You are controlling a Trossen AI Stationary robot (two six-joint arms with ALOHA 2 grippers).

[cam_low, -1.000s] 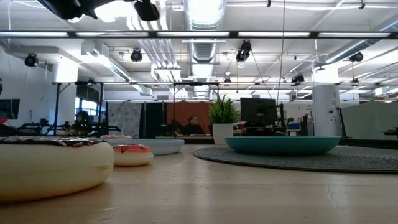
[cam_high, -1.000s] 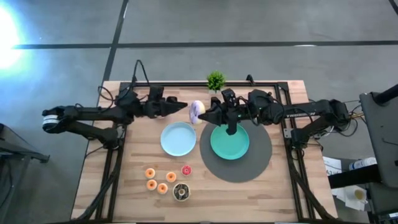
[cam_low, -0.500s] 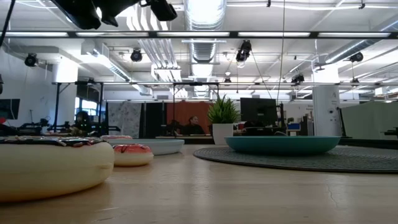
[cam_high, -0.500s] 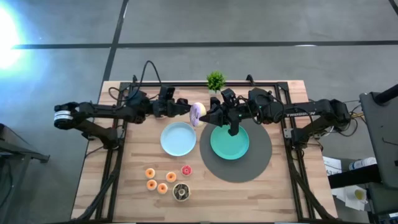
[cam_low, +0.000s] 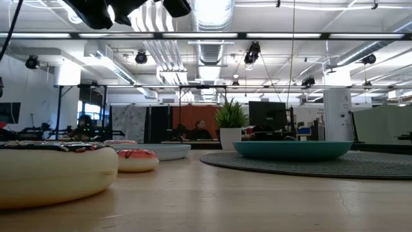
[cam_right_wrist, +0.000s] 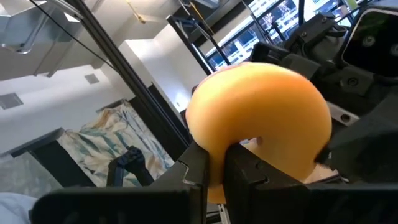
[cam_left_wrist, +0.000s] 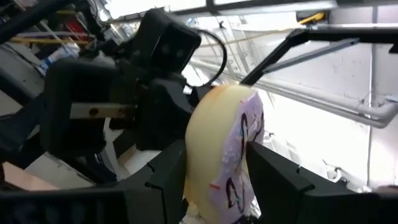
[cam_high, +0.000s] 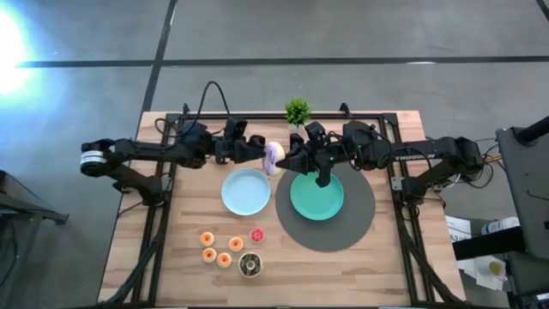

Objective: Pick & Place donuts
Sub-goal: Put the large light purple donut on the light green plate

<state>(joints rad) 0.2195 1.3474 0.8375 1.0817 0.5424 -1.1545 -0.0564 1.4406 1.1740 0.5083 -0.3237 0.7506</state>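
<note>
A: We've got a handover in mid-air. Our right claw (cam_high: 280,160) is pinched shut on the purple donut (cam_high: 272,155), gripping through its hole and rim, and it holds the donut up above the desk (cam_high: 386,257), between the two claws.

B: And our left claw (cam_high: 260,154) stands spread, a finger (cam_left_wrist: 168,174) on each side of that donut. From its wrist view we see the icing facing one finger and the pale underside facing the other. We can't tell whether the fingers touch it yet.

A: So, as we judge it, the step is to close the left claw before the right lets go. We'd want the donut seated well between the left fingers, not just at the tips.

B: Agreed. The donut looks soft and rounded, so a squeeze near its edge could let it pop out. We should close gently across the ring's thickness.

A: Then the right opens and backs straight away, so its finger clears the hole without dragging the donut.

B: The blue plate (cam_high: 245,191) lies just below and in front of the left claw, the green plate (cam_high: 316,196) under the right. The small donuts (cam_high: 221,249) sit well away, near the desk's front edge.
</note>
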